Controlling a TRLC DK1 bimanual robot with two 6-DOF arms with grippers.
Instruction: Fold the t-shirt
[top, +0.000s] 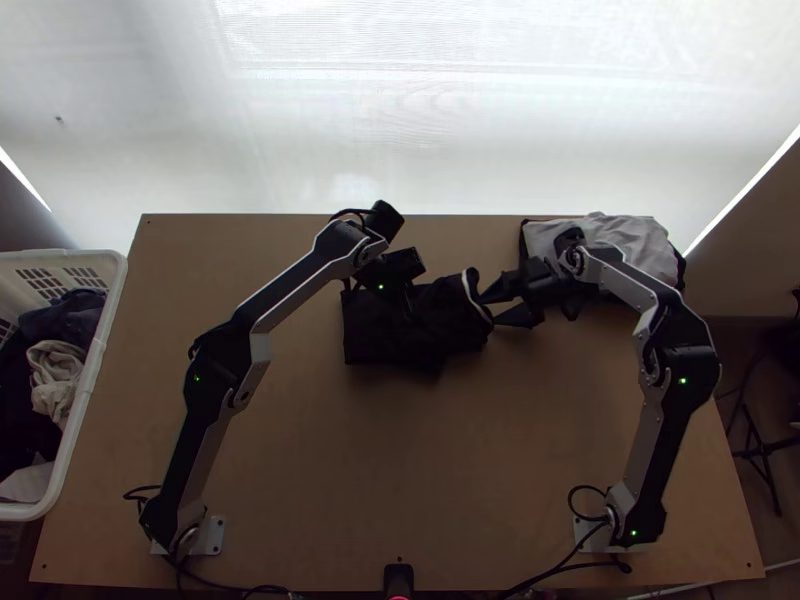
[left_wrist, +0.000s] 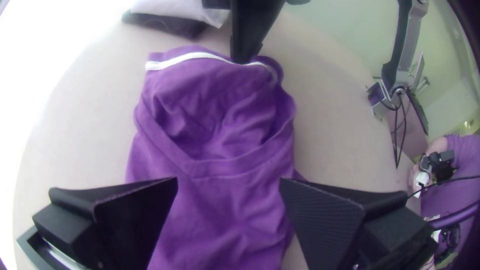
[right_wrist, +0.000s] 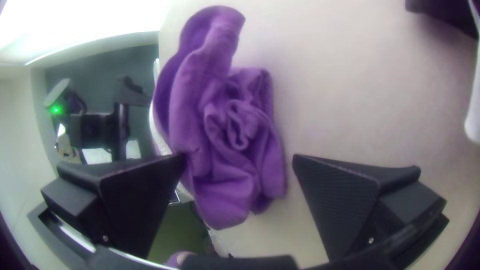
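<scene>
Basket (top: 92, 375) of white slotted plastic stands at the left side of the light wooden table (top: 400, 460). Inside it, loosely heaped, are a dark blue cloth (top: 62, 312), a crumpled beige cloth (top: 57, 380), black fabric (top: 22, 425) and, nearest the front, a pale grey cloth (top: 28, 483). The dark fabric t-shirt (top: 372, 335) lies past the table's middle, toward the far edge, in a compact, wrinkled bundle; its end with a white band faces right, raised and rumpled. The left black gripper (top: 408, 302) is over the bundle, fingers spread apart, gripping nothing. The right black gripper (top: 487, 309) points at the banded end, also with parted fingers; whether one touches the fabric, I cannot tell. A light grey cloth pile (top: 640, 238) with dark fabric at its edges lies at the far right.
</scene>
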